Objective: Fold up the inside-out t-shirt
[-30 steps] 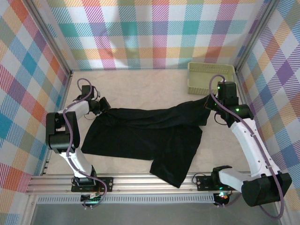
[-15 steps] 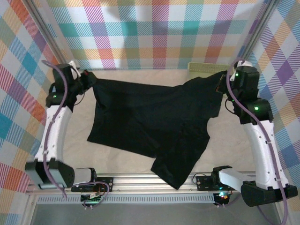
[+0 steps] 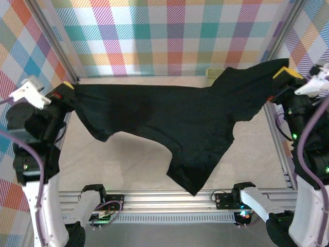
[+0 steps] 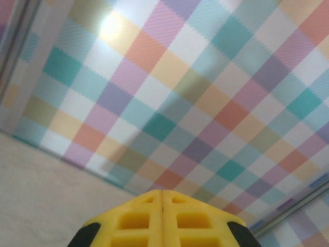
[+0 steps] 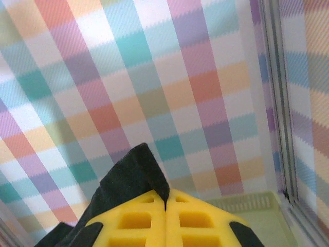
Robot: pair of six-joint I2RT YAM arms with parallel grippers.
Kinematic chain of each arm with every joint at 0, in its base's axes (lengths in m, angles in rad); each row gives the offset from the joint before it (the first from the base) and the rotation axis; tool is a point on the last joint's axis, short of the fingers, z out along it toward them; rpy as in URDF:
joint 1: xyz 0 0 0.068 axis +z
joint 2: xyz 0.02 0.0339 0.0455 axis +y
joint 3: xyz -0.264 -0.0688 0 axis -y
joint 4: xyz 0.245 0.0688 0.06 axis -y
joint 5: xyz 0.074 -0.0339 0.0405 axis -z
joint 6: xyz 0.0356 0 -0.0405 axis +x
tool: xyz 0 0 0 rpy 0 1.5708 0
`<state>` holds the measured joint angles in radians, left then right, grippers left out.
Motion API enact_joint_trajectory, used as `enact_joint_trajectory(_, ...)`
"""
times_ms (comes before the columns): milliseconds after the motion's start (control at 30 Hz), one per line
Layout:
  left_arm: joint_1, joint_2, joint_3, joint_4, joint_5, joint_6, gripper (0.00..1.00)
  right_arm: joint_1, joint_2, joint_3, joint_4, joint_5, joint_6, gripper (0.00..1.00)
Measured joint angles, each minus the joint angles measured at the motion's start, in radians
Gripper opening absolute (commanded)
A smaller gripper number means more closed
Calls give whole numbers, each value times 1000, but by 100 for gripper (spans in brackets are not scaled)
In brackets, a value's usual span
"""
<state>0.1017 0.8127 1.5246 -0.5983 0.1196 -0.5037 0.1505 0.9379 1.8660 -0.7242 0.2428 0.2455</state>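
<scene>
The inside-out t-shirt (image 3: 180, 123), plain black, hangs stretched in the air between my two raised grippers. Its lowest corner (image 3: 193, 189) droops toward the near rail. My left gripper (image 3: 68, 88) is high at the left and shut on one upper corner of the shirt. In the left wrist view its yellow fingers (image 4: 162, 193) are pressed together and no cloth pokes out past them. My right gripper (image 3: 284, 73) is high at the right, shut on the other upper corner. In the right wrist view a fold of the black t-shirt (image 5: 128, 180) sticks up from between that gripper's (image 5: 165, 198) shut fingers.
A pale green plastic basket (image 3: 213, 72) stands at the back right corner behind the shirt, and its rim (image 5: 257, 213) lies below my right gripper. Plaid walls enclose the table on three sides. An aluminium rail (image 3: 169, 198) runs along the near edge.
Both arms have risen and spread apart, lifting the t-shirt off the table. It was lying mostly flat and now hangs taut between the grippers.
</scene>
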Motion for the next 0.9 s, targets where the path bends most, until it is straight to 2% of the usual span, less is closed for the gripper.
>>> enact_joint_trajectory(200, 0, -87, 82, -40, -64, 6, 0, 0, -15, 136, 0, -45, -19, 0)
enact_joint_trajectory(500, 0, -61, 203, -88, -96, 34, 0, 0, 58, 386, 12, -84, -65, 0)
enact_joint_trajectory(600, 0, -3, 196, -105, -95, 38, 0, 0, 108, 432, 29, -93, -95, 0)
enact_joint_trajectory(733, 0, 147, 166, -130, -87, 39, 0, 0, 203, 439, 34, -107, -150, 0)
enact_joint_trajectory(900, 6, 379, 155, -174, -43, 41, 0, 0, 308, 323, 51, -124, -222, 0)
